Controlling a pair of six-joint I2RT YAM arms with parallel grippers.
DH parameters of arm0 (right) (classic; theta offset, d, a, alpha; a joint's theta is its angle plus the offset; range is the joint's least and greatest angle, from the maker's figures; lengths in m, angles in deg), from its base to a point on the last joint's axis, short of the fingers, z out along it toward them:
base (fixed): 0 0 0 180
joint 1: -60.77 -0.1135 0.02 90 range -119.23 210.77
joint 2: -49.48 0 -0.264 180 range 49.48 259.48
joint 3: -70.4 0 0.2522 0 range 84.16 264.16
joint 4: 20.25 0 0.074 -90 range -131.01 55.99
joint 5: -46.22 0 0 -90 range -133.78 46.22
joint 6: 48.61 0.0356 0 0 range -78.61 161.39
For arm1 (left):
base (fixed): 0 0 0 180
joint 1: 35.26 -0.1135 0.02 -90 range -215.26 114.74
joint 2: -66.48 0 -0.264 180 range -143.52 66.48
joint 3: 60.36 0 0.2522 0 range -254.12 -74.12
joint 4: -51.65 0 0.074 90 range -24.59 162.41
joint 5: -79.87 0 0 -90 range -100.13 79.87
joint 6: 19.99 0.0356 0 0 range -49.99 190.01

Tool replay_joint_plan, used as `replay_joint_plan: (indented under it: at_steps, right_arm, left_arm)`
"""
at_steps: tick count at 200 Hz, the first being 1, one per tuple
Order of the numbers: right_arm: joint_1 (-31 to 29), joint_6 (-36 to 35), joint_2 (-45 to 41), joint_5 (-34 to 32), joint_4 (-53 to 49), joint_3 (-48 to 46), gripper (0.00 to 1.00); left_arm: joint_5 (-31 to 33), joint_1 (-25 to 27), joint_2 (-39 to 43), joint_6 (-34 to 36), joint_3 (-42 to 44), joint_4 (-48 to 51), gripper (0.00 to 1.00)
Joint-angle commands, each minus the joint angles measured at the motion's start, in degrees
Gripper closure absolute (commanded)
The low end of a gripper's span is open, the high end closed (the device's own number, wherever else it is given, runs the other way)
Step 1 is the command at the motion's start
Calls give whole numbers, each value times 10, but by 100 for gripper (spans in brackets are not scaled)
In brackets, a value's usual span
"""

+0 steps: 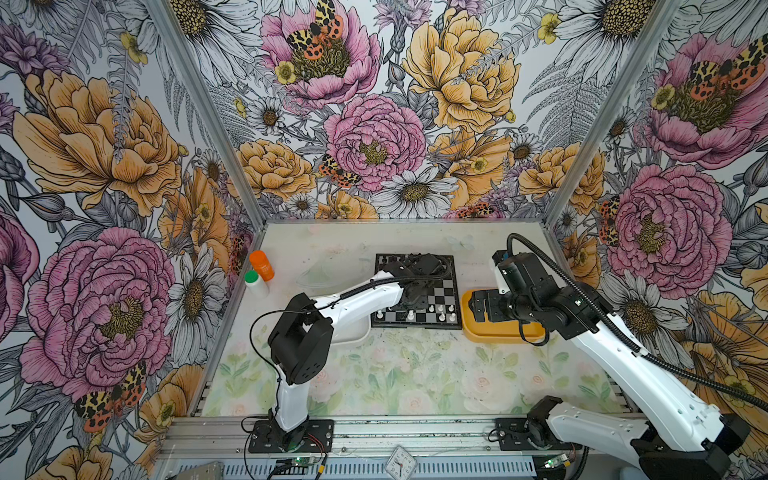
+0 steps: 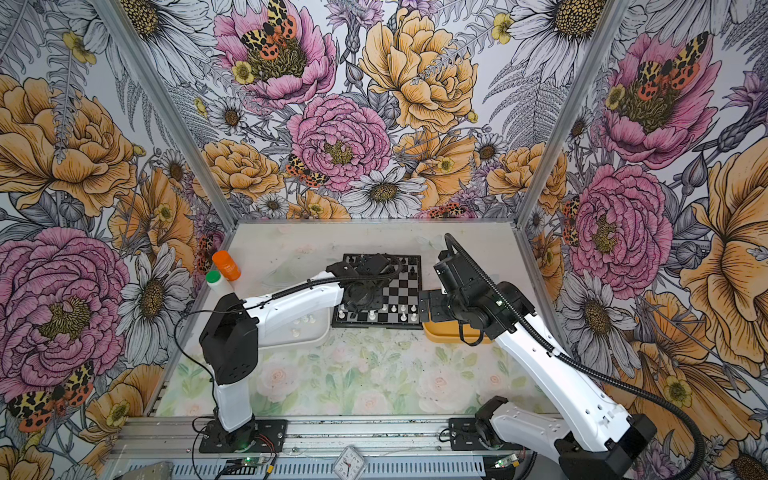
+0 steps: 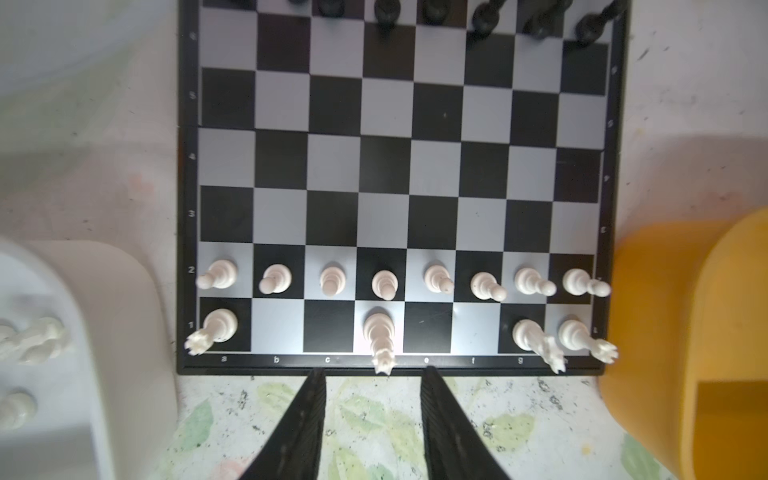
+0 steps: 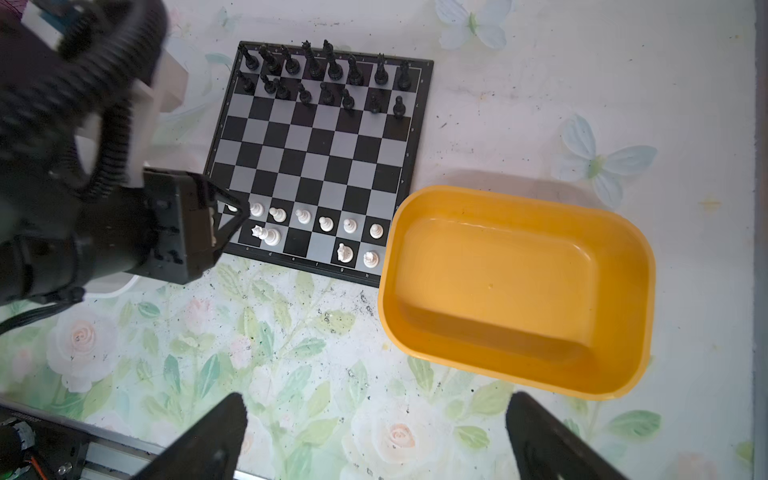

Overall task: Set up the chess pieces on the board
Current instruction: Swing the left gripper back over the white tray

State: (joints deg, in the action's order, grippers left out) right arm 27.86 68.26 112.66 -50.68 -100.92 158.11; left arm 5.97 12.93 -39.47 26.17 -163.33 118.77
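Observation:
The board [image 3: 386, 166] lies mid-table and also shows in both top views [image 1: 442, 291] [image 2: 401, 291]. Black chess pieces [image 4: 324, 70] fill its two far rows. White pawns [image 3: 384, 284] line the second near row. On the nearest row stand two rooks, a knight and the white queen [image 3: 379, 332]. My left gripper [image 3: 372, 370] hangs open high above the board, its fingers apart, well clear of the queen and holding nothing. My right gripper [image 4: 376, 403] is wide open and empty, hovering near the yellow tray [image 4: 515, 291].
The empty yellow tray sits against the board's right edge. A white tray [image 3: 104, 332] left of the board holds loose white pieces [image 3: 37, 340]. An orange bottle [image 1: 262, 265] and a green-capped white bottle [image 1: 254, 282] stand at the far left. A small clock [image 1: 401, 461] lies at the front rail.

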Motion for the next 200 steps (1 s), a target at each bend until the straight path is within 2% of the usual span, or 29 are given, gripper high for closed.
replay_joint_plan:
  at_steps: [1, 56, 82, 143, 200]
  right_arm:
    - [3, -13, 13, -3, 13, 30, 0]
    - [-8, -25, 70, 29, 51, 62, 0]
    - [-19, -30, 110, 50, 81, 78, 0]
    - [-44, -63, 243, 94, 102, 193, 0]
    - [-46, -81, 345, 121, 101, 303, 0]
  left_arm:
    - [33, -31, 80, -17, 28, -1, 60]
    - [46, -134, 230, -33, 152, 29, 60]
    - [43, -163, 275, -44, 199, 31, 60]
    - [43, -214, 329, -60, 263, 32, 60]
    - [30, -266, 333, -36, 278, 30, 59]
